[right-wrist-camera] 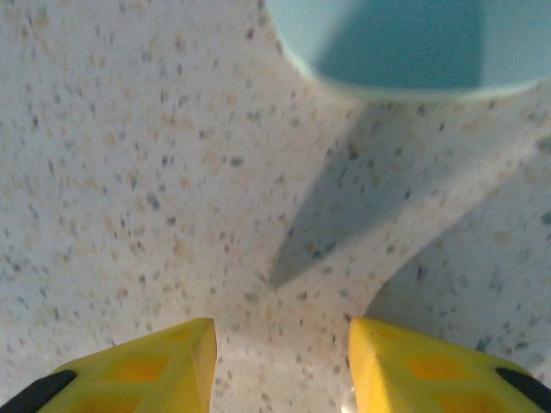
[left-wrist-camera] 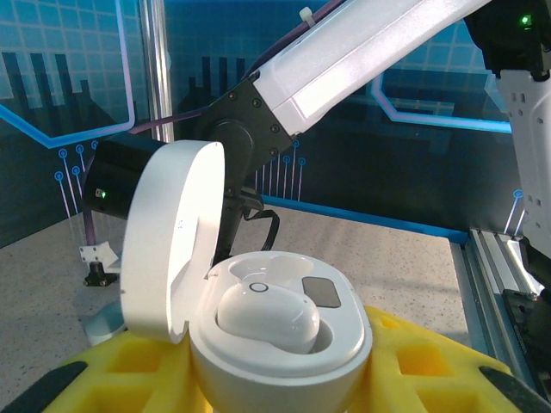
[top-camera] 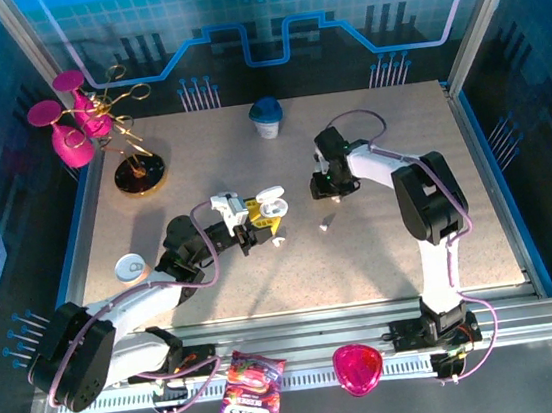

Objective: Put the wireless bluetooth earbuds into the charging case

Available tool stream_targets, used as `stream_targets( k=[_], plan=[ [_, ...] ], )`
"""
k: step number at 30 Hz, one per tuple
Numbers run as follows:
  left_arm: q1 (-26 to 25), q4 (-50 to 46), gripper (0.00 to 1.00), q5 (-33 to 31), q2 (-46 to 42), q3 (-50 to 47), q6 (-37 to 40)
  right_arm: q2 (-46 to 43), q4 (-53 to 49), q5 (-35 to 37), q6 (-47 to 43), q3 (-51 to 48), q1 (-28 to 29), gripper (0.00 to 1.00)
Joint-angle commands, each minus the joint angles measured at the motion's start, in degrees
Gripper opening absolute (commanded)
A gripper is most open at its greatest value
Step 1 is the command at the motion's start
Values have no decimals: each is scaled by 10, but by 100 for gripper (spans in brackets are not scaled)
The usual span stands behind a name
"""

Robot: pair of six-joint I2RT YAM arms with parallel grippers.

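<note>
The purple snack packet [top-camera: 247, 399] by the near rail carries white lettering, upside down to the top camera and too small to read with certainty. A faint mark inside the case lid is also unreadable. The left gripper [top-camera: 263, 220] is clamped on the charging case [left-wrist-camera: 284, 370], its yellow fingers [left-wrist-camera: 413, 366] pressed against the base on either side. The case sits mouth up, with its lid swung open and standing upright on the left in the left wrist view. One earbud [left-wrist-camera: 267, 317] is seated inside, rounded back up, long axis across the case. A loose earbud [top-camera: 325, 227] lies on the table [top-camera: 411, 240] near the right gripper [right-wrist-camera: 280, 361], whose fingers stand apart over bare tabletop, holding nothing
</note>
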Motion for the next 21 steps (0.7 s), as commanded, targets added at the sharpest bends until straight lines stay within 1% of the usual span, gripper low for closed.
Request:
stream_targets(
  k=[1, 8, 12, 17, 21],
  plan=[
    [-1, 4, 24, 13, -10, -3, 7, -34, -47, 20, -21, -18, 13, 44],
    [-1, 5, 24, 14, -8, -5, 8, -64, -58, 17, -29, -47, 20, 44],
    [-1, 4, 25, 11, -7, -5, 8, -76, -70, -2, -39, -54, 22, 45],
    [-2, 8, 25, 13, -3, -4, 7, -79, -94, 29, -48, -58, 28, 48],
    [-1, 7, 25, 13, -2, -3, 7, -95, -87, 22, -39, -78, 32, 49]
  ],
)
